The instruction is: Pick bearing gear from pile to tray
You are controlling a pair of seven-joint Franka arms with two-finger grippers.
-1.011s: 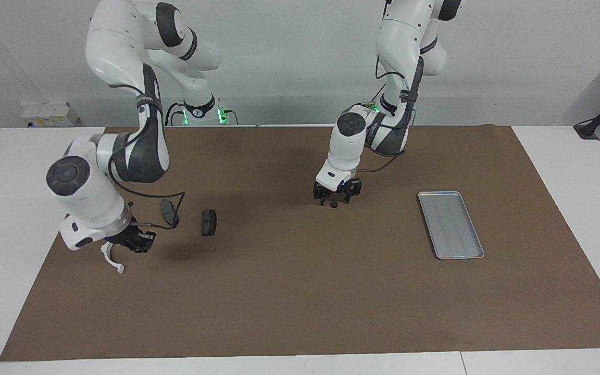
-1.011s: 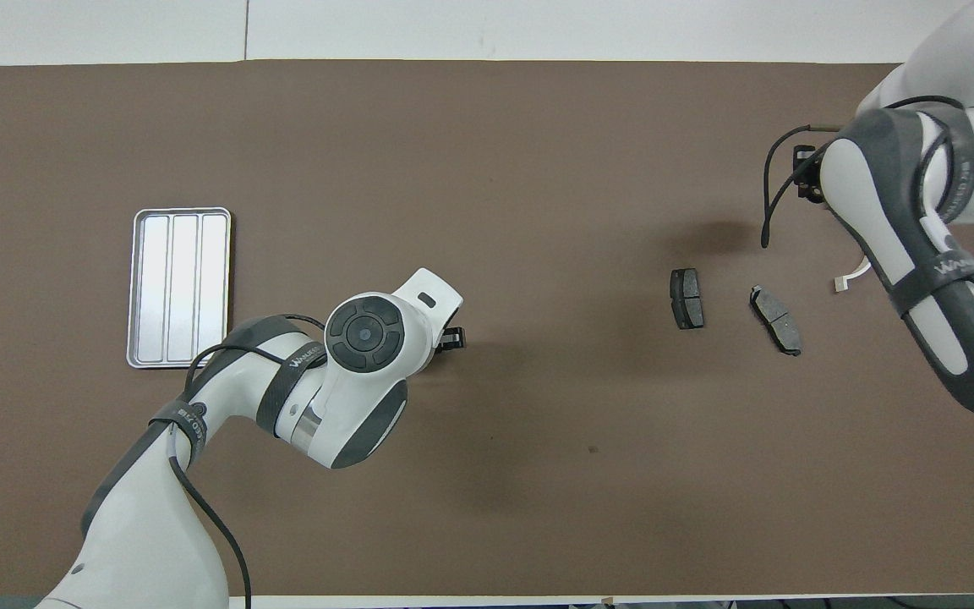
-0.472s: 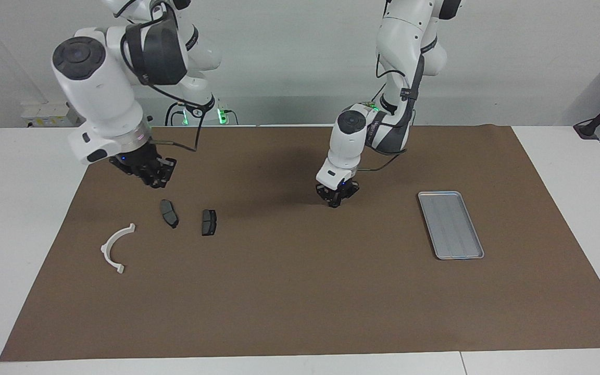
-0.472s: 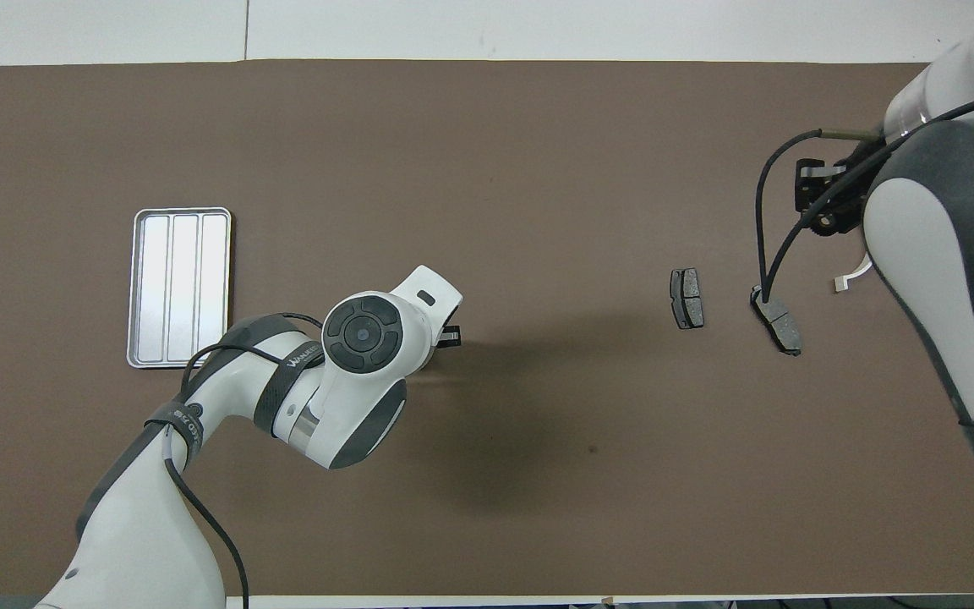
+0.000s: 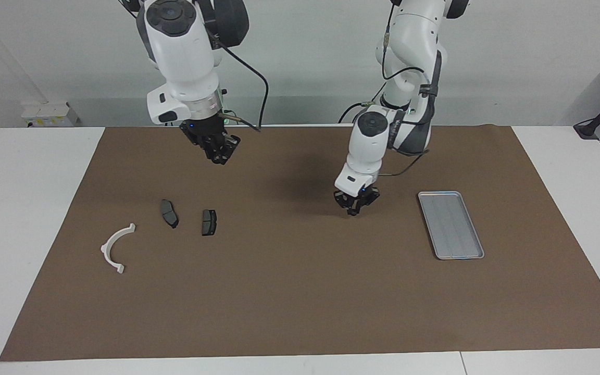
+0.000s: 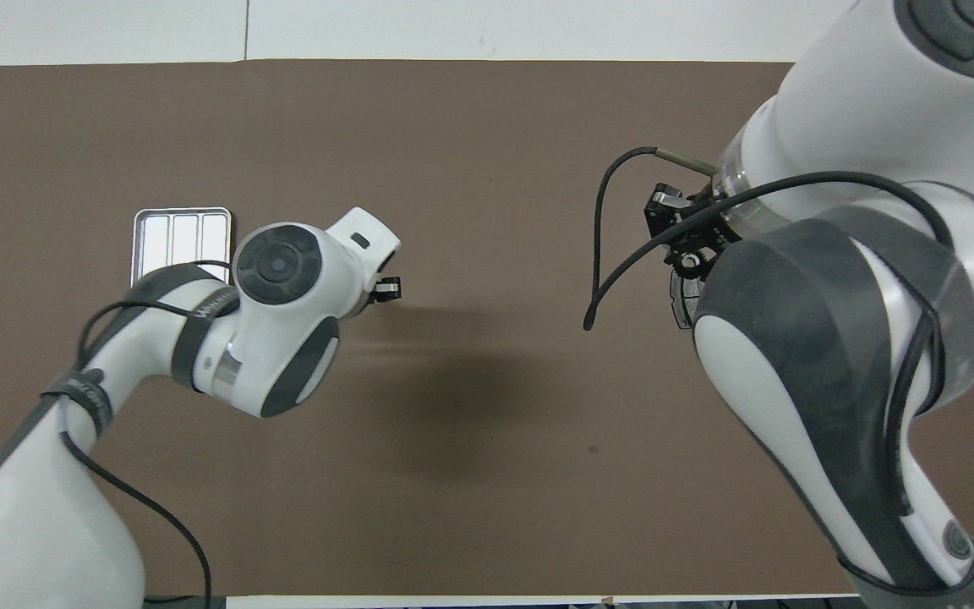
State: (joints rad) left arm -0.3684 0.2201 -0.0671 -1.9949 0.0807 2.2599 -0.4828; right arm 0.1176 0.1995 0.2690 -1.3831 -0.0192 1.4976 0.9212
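Note:
The pile lies on the brown mat toward the right arm's end: a white plastic arc [image 5: 116, 248] and two dark brake pads [image 5: 169, 213] [image 5: 209, 222]. The silver ribbed tray [image 5: 451, 225] sits toward the left arm's end; in the overhead view the left arm covers part of the tray [image 6: 174, 228]. My left gripper [image 5: 353, 210] [image 6: 389, 289] hangs low over the mat between the middle and the tray, shut on the small black bearing gear. My right gripper [image 5: 221, 155] is raised high over the mat, nearer to the robots than the brake pads, fingertips partly apart.
Brown paper mat [image 5: 289, 291] covers most of the white table [image 5: 24, 219]. In the overhead view the right arm [image 6: 825, 321] hides most of the pile.
My left gripper closed on the small black piece on the mat, lifted it and shifted toward the tray. The right arm rose from beside the white arc and swung toward the middle.

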